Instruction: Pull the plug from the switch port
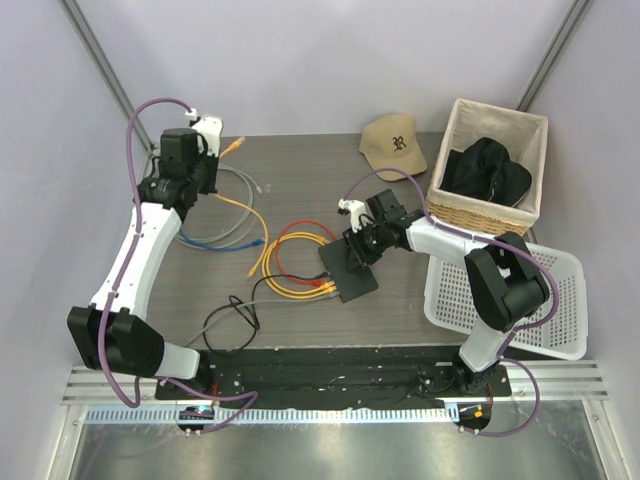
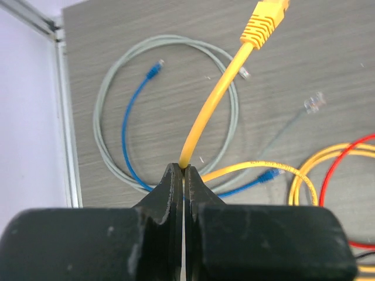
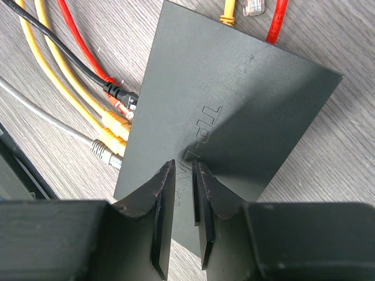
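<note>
The switch is a flat black box at mid-table; in the right wrist view its top fills the middle of the frame. Black, orange, yellow and grey plugs sit in ports along its left edge. My right gripper rests on its top with the jaws nearly together and nothing between them. My left gripper is at the far left, raised, shut on a yellow cable. That cable's yellow plug hangs free in the air, away from the switch.
A grey cable coil and a blue cable lie under the left gripper. Red and yellow loops lie left of the switch. A tan cap, a wicker basket holding a black garment and a white plastic basket are on the right.
</note>
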You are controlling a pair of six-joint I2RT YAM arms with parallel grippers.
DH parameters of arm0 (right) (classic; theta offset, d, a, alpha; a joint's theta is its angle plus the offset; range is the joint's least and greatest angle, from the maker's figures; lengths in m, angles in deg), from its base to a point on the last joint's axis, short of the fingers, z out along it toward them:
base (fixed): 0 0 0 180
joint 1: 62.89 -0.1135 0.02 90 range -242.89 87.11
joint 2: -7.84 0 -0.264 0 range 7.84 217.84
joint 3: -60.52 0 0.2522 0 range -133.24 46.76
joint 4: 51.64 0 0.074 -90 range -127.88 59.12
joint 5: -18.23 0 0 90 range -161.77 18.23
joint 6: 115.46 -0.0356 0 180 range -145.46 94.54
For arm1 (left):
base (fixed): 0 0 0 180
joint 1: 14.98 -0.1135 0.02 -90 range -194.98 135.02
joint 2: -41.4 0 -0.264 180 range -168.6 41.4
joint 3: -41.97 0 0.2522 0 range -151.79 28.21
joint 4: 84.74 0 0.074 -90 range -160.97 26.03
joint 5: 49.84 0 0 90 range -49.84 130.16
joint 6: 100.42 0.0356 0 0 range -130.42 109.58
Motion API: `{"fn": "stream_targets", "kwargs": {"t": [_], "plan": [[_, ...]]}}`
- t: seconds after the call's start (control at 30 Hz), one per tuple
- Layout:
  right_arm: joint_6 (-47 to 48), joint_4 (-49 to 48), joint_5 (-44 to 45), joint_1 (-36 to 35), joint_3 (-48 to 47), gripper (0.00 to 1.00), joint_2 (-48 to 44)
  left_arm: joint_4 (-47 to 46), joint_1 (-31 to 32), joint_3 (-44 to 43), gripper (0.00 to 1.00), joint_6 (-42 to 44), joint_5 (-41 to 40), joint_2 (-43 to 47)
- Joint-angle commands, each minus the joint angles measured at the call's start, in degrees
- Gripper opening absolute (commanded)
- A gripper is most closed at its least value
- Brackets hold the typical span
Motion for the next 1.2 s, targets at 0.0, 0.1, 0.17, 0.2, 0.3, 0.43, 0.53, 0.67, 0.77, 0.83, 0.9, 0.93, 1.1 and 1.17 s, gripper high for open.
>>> {"fn": "stream_targets", "kwargs": {"t": [0.0,0.1,0.17,0.2,0.3,0.43,0.53,0.67,0.77,0.83,0.9,0.93,1.1,1.17], "plan": [[1.84,1.55,5.45,0.08,0.99,0.27,2.27,-5.71,0.14,1.01,0.00,-2.37,-9.68,0.97],[1.76,1.46,5.45,0.08,1.08,0.27,2.18,-10.45,0.14,1.89,0.00,-0.70,-16.47,1.14],[1.76,1.46,5.36,0.08,0.99,0.27,2.44,-12.05,0.32,0.84,0.00,2.72,-17.55,0.45],[1.76,1.37,5.36,0.08,0.90,0.27,2.53,-11.96,0.67,0.22,0.00,4.91,-17.46,0.01],[1.67,1.46,5.45,0.17,0.64,0.27,2.79,-14.68,1.46,-1.27,0.00,13.35,-19.75,-0.61],[1.58,1.46,5.36,0.08,0.72,0.27,3.14,-14.51,1.46,-3.38,0.00,21.80,-21.06,-3.33],[1.58,1.37,5.18,0.08,0.46,0.27,3.50,-15.21,1.55,-3.21,0.00,23.39,-22.47,-5.97],[1.49,1.46,5.27,0.17,0.02,0.27,3.50,-17.74,1.90,-0.85,0.00,23.29,-21.76,-8.69],[1.32,1.37,5.62,0.08,-0.07,0.27,3.06,-28.28,1.90,3.98,0.00,26.80,-23.08,-11.68],[1.32,1.46,5.71,0.17,0.02,0.27,2.80,-33.13,1.73,2.95,0.00,30.15,-23.53,-16.06],[1.32,1.55,5.80,0.08,0.20,0.28,2.71,-33.67,1.20,0.23,0.09,29.90,-23.09,-20.88],[1.40,1.55,5.80,0.08,0.20,0.28,2.62,-33.41,0.76,-3.00,0.25,29.54,-22.83,-22.31],[1.76,1.46,6.32,0.08,0.46,0.28,2.09,-24.13,0.76,-13.21,0.55,23.14,-20.73,-26.28],[2.28,1.46,6.68,0.08,0.81,0.28,1.48,-19.54,0.85,-17.00,0.59,15.68,-14.41,-23.83]]}}
